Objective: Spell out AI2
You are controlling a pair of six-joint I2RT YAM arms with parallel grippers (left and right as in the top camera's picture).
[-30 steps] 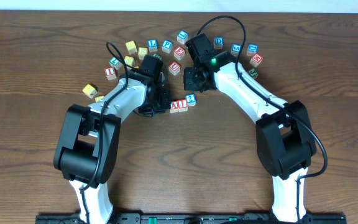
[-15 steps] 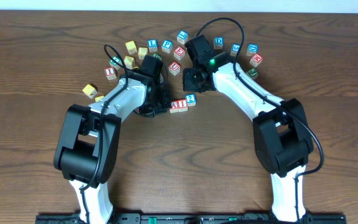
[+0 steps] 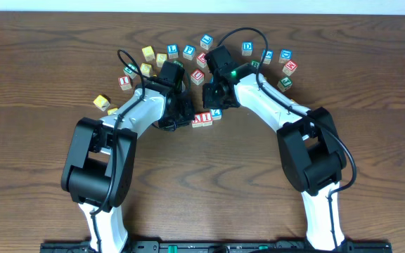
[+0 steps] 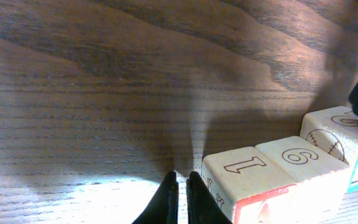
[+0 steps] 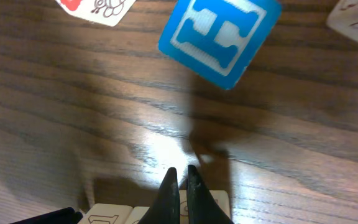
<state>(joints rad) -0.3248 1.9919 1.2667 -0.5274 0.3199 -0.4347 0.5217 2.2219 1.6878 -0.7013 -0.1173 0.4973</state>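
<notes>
Dark, streaky wood-grain tabletop [image 3: 371, 84] fills every view. On it the left gripper [image 4: 182, 194] presses its thin black fingers together on nothing, just left of a row of pale wooden cubes [image 4: 272, 171], while the right gripper [image 5: 180, 185], likewise closed and empty, sits at the row's far edge near a blue H block [image 5: 219, 36]. Mid-table, the square-edged row reads red A [image 3: 197, 119], red I [image 3: 206, 118], then a blue 2 block [image 3: 216, 112] set slightly farther back.
</notes>
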